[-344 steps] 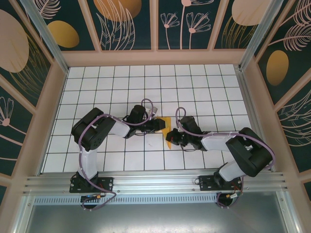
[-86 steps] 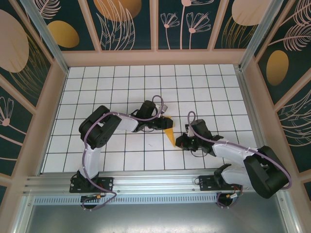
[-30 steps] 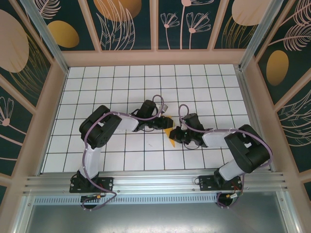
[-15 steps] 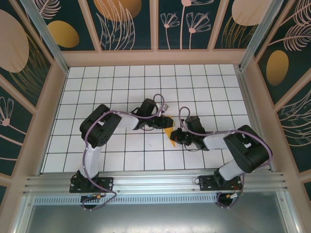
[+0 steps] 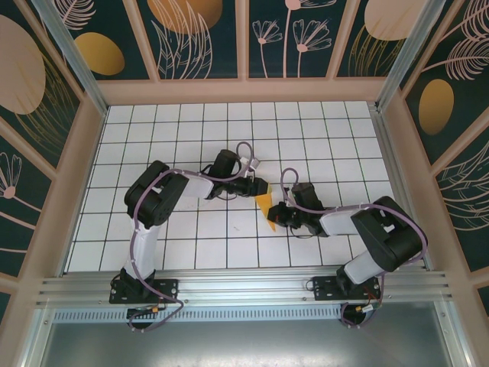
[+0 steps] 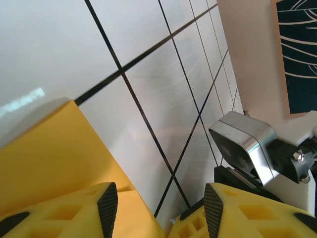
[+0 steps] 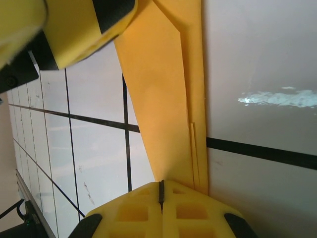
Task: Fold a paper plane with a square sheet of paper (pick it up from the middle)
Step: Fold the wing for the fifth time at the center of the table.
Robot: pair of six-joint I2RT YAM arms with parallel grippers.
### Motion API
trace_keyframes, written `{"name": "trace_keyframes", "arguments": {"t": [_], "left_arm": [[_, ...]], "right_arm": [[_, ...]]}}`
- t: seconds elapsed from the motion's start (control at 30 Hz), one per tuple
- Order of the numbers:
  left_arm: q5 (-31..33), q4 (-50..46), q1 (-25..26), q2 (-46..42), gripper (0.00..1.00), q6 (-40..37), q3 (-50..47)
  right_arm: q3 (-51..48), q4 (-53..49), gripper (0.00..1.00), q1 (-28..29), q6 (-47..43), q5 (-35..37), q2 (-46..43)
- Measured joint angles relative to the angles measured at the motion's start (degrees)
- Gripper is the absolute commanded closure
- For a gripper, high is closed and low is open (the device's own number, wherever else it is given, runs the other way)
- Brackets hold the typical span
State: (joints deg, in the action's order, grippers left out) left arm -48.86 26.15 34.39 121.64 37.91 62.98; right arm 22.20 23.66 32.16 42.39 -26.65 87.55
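left arm [image 5: 157, 200]: elbow bent, forearm reaching right toward the middle
left gripper [image 5: 257, 186]: down low, fingers [image 6: 108, 201] spread apart
right arm [image 5: 384, 232]: folded back, forearm pointing left
right gripper [image 5: 276, 217]: also low, fingers [image 7: 188, 208] squeezed together, pinching the tip of the folded sheet of paper [image 7: 158, 99]

Orange-yellow paper plane [image 5: 264, 205], white black-gridded table [image 5: 191, 138]

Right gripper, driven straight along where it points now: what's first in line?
Probably the table top, just under the paper plane that the right gripper pinches.
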Motion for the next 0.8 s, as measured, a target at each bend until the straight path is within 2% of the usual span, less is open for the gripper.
{"name": "trace_keyframes", "arguments": {"t": [0.37,0.6,0.8], "left_arm": [[3.08,-1.16,-3.58,2.4,0.46,-3.54,4.87],[5.27,-6.01,-5.22,2.25,0.44,-6.56,7.91],[5.81,-6.64,-5.57,-3.39,0.46,-5.92,6.21]], "right_arm": [[0.26,-0.37,0.98,-0.22,-0.11,-0.46,0.15],[0.33,-0.46,0.97,-0.22,-0.11,-0.46,0.15],[0.79,-1.22,0.97,-0.22,-0.09,-0.48,0.15]]}}
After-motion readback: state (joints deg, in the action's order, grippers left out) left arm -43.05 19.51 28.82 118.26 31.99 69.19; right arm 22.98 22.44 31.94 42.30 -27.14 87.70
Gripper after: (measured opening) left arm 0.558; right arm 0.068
